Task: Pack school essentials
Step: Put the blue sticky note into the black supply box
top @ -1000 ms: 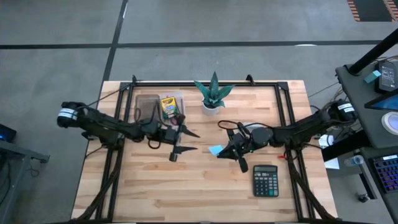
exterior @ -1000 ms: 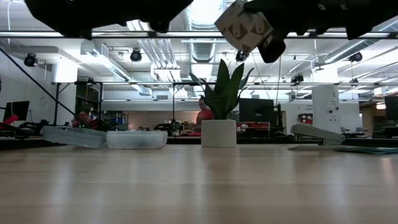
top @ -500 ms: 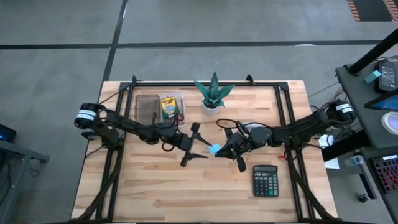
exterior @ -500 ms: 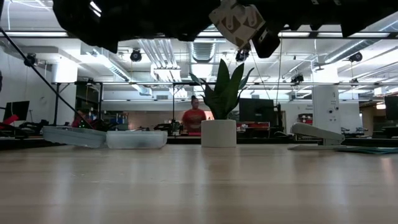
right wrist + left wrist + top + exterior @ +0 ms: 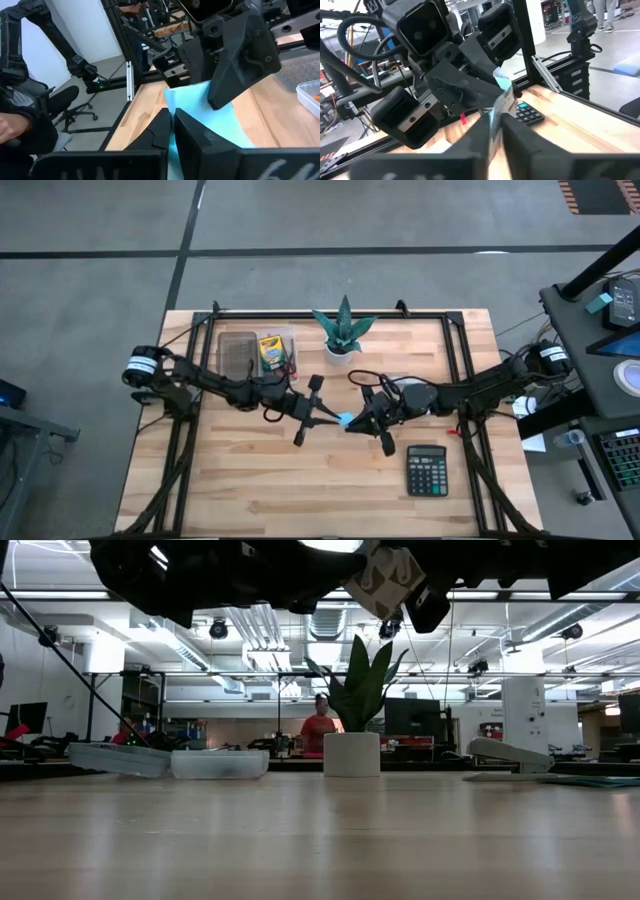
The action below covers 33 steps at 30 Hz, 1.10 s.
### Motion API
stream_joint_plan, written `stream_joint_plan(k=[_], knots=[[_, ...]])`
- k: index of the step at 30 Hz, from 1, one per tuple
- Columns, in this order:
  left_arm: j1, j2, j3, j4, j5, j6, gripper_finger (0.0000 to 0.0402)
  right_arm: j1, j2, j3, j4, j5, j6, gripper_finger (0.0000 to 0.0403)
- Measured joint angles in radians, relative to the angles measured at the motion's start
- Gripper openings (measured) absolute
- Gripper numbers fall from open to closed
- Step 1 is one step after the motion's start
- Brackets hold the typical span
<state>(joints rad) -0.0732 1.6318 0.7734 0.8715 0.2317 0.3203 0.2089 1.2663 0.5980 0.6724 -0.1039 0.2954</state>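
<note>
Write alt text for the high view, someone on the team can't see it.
Seen from above, the left gripper and right gripper meet at mid-table, both closed on a light-blue sticky-note pad held between them. Behind the left arm is a clear plastic box with a yellow-green crayon box; a potted plant and a calculator also stand on the wooden table.

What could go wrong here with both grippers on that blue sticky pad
Both the left gripper and the right gripper pinch the sticky pad in mid-air, so pulling apart could tear or peel sheets. The holds look thin, on the pad's edges, so it might slip and drop to the table when one lets go. The grippers sit very close and could bump.
</note>
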Motion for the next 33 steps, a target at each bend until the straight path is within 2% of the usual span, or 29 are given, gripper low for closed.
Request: stream_joint_plan(k=[4, 8, 12, 17, 20, 25, 33], knots=[[0.002, 0.0, 0.0, 0.0, -0.001, -0.008, 0.0007, -0.002, -0.001, 0.0, -0.001, 0.0, 0.015, 0.0049], [0.002, -0.001, -0.001, 0.0, -0.001, -0.008, 0.0001, -0.017, -0.023, 0.0, -0.018, 0.0, 0.028, 0.0106], [0.003, -0.011, -0.002, -0.045, -0.006, -0.003, 0.0, -0.038, -0.091, 0.0, -0.119, 0.002, 0.035, 0.0167], [0.008, -0.046, -0.006, -0.135, -0.1, 0.0, 0.0, -0.046, -0.182, 0.0, -0.265, 0.021, 0.047, 0.0215], [0.008, -0.074, -0.008, -0.22, -0.171, 0.0, 0.0, -0.043, -0.223, 0.0, -0.327, 0.064, 0.046, 0.0227], [0.006, -0.099, -0.01, -0.352, -0.175, -0.002, 0.0, -0.043, -0.245, -0.003, -0.409, 0.082, 0.046, 0.023], [-0.028, -0.043, -0.016, -0.365, -0.179, -0.191, 0.0, -0.043, -0.125, -0.014, -0.508, 0.089, 0.063, 0.0231]])
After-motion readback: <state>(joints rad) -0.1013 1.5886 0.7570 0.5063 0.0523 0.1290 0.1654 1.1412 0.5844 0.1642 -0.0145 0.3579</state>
